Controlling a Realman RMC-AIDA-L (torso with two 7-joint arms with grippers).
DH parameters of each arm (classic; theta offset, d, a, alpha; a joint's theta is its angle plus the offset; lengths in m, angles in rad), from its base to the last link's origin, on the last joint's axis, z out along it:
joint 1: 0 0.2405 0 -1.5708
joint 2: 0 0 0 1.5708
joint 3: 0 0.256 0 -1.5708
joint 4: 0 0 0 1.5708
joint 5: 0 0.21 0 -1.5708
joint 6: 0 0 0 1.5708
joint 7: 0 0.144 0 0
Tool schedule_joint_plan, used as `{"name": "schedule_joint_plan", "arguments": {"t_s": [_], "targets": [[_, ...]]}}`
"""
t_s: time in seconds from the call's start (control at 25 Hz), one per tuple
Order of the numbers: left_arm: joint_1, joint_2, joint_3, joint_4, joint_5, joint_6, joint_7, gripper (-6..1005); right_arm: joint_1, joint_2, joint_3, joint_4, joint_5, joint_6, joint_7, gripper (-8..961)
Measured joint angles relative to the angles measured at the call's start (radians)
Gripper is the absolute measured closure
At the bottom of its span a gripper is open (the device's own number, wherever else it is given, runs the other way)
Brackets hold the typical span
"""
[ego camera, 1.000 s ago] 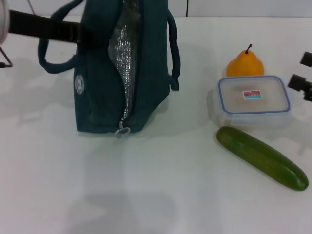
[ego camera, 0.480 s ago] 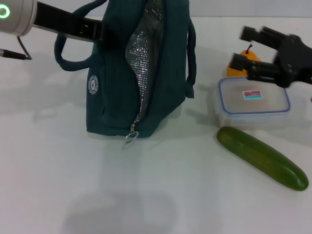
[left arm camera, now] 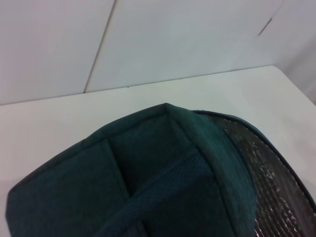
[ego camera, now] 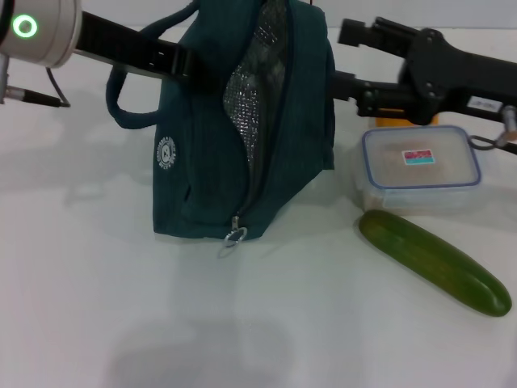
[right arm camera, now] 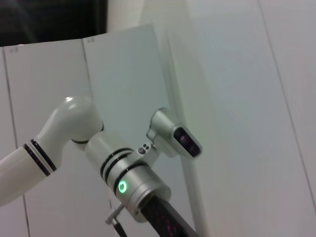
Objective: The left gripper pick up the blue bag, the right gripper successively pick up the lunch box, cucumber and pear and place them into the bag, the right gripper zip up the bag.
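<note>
Your left gripper (ego camera: pixel 190 66) grips the blue bag (ego camera: pixel 242 137) near its top, propping the foil mouth open. Your right gripper (ego camera: pixel 349 58), fingers spread wide, hovers above the lunch box (ego camera: pixel 420 166), which sits on the table beside the bag.

Teal-blue bag (ego camera: pixel 202 153) w/ silver foil lining, dk green cucumber (ego camera: pixel 435 262), blue-rimmed clear lunch box (ego camera: pixel 420 166).
</note>
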Motion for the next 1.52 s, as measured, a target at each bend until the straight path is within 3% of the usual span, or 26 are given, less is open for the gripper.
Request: {"name": "schedule_joint_plan", "arguments": {"t_s": [0.36,0.52,0.96,1.2,1.52], "targets": [[-0.003,-0.001,0.037,0.003,-0.024,0.001,-0.012,960,0.005,0.002,-0.304,0.016,0.188,0.224,-0.003,75],[0.005,-0.002,0.036,0.003,-0.052,0.003,-0.013,960,0.003,0.002,-0.385,0.046,0.216,0.290,-0.001,79],[0.017,-0.001,0.031,0.004,-0.060,0.003,-0.019,960,-0.019,0.002,-0.409,0.107,0.219,0.381,0.057,85],[0.038,0.014,0.002,0.002,-0.131,0.003,-0.009,960,-0.041,0.002,-0.408,0.109,0.219,0.426,0.087,85],[0.067,0.010,-0.013,-0.004,-0.139,0.003,0.006,960,-0.072,0.001,-0.403,0.085,0.263,0.386,0.084,85]]}}
